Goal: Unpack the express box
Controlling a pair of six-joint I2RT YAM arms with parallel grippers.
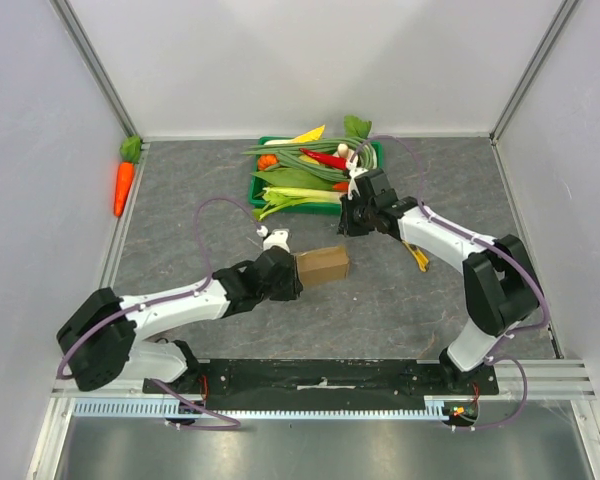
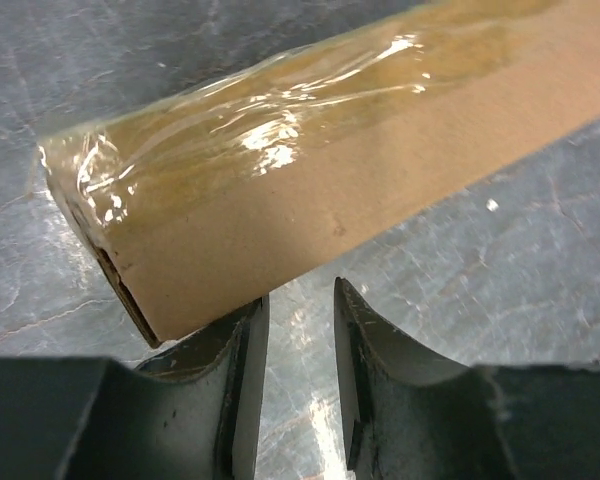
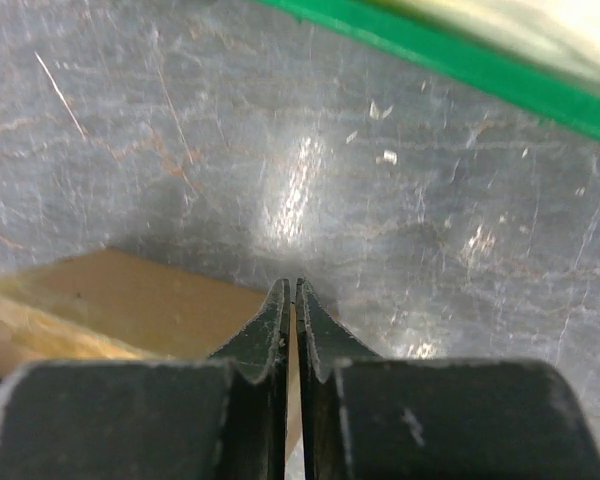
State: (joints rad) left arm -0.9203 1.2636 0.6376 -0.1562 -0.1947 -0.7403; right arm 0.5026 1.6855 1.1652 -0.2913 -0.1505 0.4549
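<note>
The express box (image 1: 323, 265) is a small brown cardboard carton lying on the grey table in the middle. Clear tape runs along its top in the left wrist view (image 2: 310, 190). My left gripper (image 1: 293, 272) is at the box's left end. Its jaws (image 2: 300, 292) stand a little apart with only table between them, and the left fingertip (image 2: 242, 330) is against the box's lower edge. My right gripper (image 1: 349, 222) hovers just behind the box, in front of the tray. It is shut and empty (image 3: 292, 285), and the box (image 3: 120, 300) shows below it to the left.
A green tray (image 1: 256, 186) piled with vegetables stands at the back centre; its rim shows in the right wrist view (image 3: 450, 65). A carrot (image 1: 124, 185) lies by the left wall. A yellow item (image 1: 417, 257) lies under the right arm.
</note>
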